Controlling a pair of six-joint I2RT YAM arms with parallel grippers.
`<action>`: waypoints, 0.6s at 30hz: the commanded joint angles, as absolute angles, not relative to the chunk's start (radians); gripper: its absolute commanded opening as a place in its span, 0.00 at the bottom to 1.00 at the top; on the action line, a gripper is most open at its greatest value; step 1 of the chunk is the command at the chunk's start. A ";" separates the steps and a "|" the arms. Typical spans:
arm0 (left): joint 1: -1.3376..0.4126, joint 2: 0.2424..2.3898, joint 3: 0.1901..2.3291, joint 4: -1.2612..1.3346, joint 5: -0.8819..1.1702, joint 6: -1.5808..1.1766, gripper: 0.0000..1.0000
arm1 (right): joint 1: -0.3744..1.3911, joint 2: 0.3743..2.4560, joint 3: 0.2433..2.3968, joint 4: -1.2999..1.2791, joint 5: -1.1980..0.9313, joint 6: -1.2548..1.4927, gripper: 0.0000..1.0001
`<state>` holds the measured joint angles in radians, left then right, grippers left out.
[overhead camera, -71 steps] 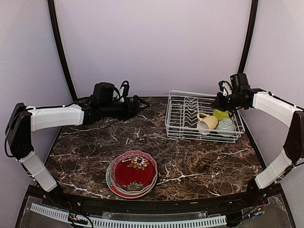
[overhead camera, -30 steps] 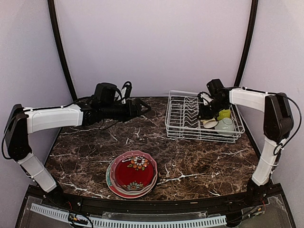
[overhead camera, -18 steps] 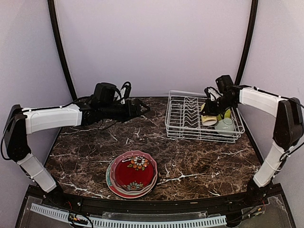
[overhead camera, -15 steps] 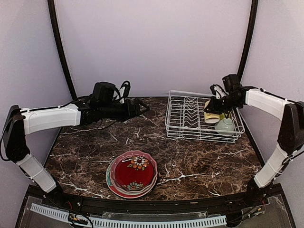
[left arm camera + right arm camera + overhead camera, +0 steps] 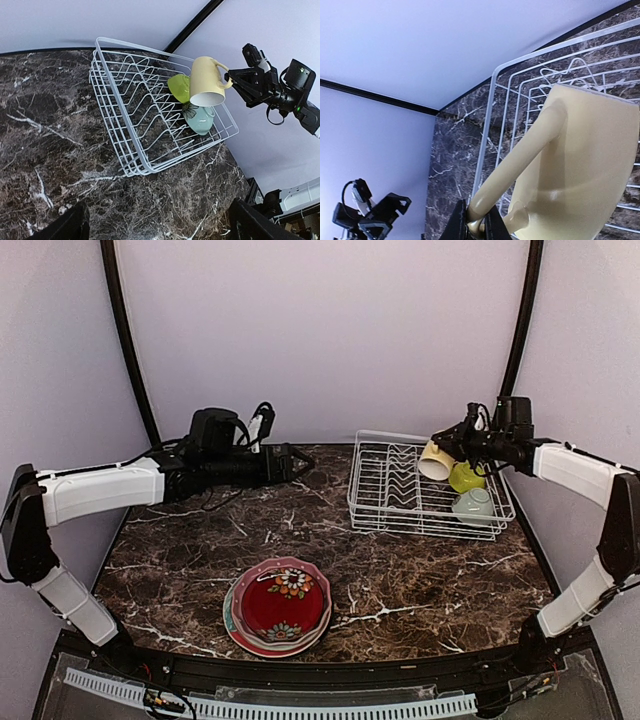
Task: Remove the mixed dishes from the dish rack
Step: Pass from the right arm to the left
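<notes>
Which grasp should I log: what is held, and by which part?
The right gripper holds the pale yellow mug by its handle; the left gripper holds nothing.

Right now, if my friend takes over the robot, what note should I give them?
The right gripper is shut on the yellow mug by its handle, lifted above the dish rack.
The left gripper is open and empty, hovering over the table left of the rack.
Done: plates stacked near the table's front.
Left: set the mug down, then take out the green bowl and pale blue cup.
</notes>
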<state>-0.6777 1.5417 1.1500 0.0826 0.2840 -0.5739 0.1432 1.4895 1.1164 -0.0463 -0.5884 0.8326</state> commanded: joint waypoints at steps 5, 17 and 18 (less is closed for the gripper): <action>-0.736 1.614 1.112 0.489 0.253 -0.369 0.96 | 0.215 1.516 1.165 0.332 -0.689 1.226 0.00; -0.769 1.927 1.231 0.908 0.243 -0.335 0.85 | 0.403 1.532 1.204 0.506 -0.577 1.450 0.00; -0.774 1.939 1.234 0.942 0.233 -0.340 0.84 | 0.414 1.534 1.209 0.509 -0.568 1.454 0.00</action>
<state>-0.7593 1.8957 1.1973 0.7223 0.2493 -0.3435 0.3798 1.5486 1.1450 0.3309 -0.6231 1.3930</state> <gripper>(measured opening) 0.864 0.083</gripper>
